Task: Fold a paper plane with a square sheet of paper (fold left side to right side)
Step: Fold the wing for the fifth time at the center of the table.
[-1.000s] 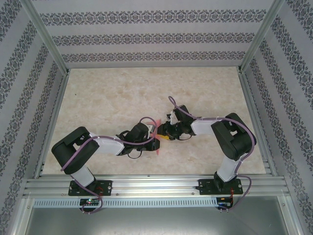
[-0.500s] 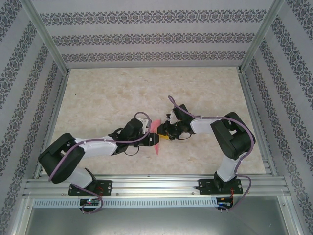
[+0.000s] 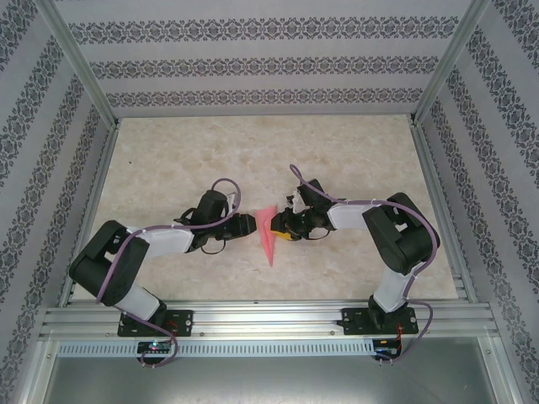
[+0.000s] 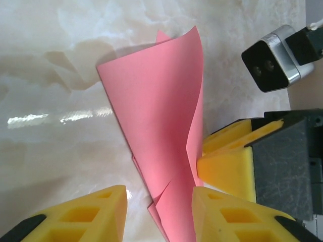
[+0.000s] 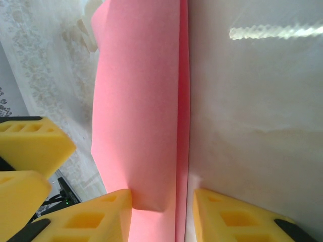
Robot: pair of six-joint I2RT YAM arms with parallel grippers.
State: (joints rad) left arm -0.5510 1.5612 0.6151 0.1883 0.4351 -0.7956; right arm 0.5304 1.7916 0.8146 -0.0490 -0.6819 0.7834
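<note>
The square sheet of paper stands half-folded as the left gripper backs away half-open and empty, the right gripper half-open astride it, so the crease isn't set.

left pincer drawn back leftward off the sheet of paper, jaws wider, more paper uncovered

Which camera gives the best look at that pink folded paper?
The left wrist view: the folded paper shows its tapering shape and raised flap. From above it is a small red sliver; the right wrist view shows one flap and crease.
</note>
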